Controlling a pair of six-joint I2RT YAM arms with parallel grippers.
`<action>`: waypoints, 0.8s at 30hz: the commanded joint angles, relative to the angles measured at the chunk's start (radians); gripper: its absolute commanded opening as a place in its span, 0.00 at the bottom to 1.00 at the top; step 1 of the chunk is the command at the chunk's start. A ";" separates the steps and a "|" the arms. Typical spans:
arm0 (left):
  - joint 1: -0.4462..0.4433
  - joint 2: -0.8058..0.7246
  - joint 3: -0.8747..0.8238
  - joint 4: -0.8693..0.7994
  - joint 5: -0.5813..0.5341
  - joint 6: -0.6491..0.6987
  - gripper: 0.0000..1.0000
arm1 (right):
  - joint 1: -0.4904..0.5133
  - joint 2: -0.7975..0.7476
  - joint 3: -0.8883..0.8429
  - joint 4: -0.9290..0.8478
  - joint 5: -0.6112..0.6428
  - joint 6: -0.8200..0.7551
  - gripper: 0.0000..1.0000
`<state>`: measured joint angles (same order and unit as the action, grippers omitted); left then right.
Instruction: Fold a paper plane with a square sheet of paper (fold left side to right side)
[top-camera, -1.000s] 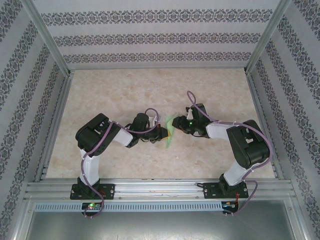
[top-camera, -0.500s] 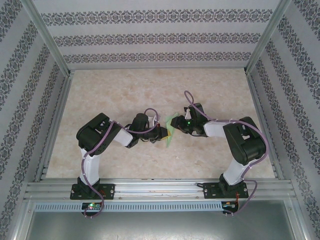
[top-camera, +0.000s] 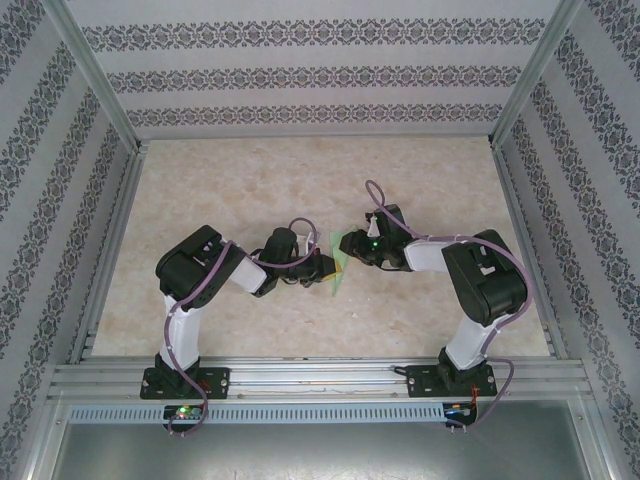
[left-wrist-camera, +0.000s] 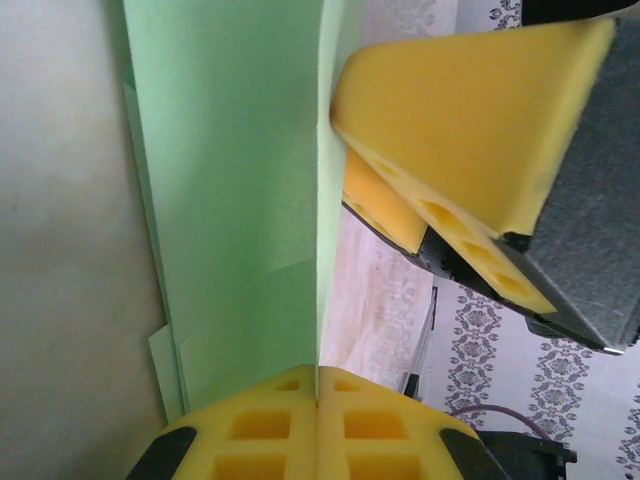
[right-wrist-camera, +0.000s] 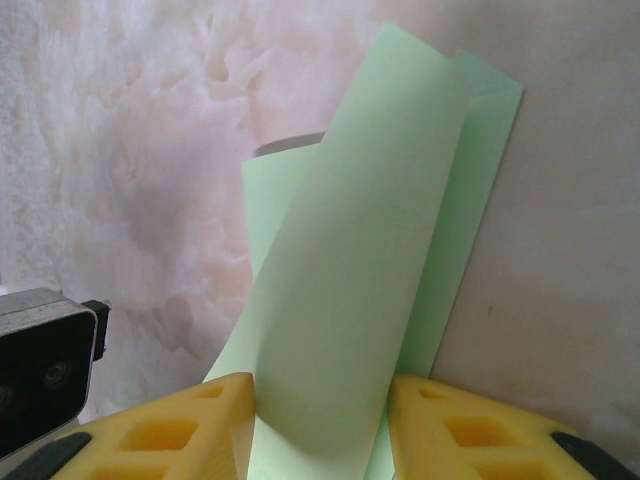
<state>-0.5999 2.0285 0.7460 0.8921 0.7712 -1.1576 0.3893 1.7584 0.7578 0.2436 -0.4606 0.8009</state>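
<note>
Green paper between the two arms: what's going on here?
The left gripper is shut on one edge of the partly folded light-green paper. The right gripper faces it, jaws apart around a curled flap of the same sheet. The flap isn't creased flat yet.

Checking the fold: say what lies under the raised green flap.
Another layer of the green sheet. The flap hides that layer's middle and any creases there.
</note>
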 joint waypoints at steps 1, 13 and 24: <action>0.015 0.016 -0.004 0.059 0.012 -0.008 0.01 | 0.016 0.040 0.030 0.003 0.013 0.006 0.39; 0.021 -0.063 0.000 -0.122 -0.016 0.080 0.25 | 0.028 0.087 0.069 -0.130 0.071 -0.016 0.35; 0.066 -0.103 0.046 -0.240 -0.014 0.120 0.45 | 0.031 0.102 0.081 -0.139 0.068 -0.019 0.35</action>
<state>-0.5499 1.9369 0.7570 0.7185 0.7551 -1.0813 0.3908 1.7908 0.8364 0.1047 -0.4400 0.8055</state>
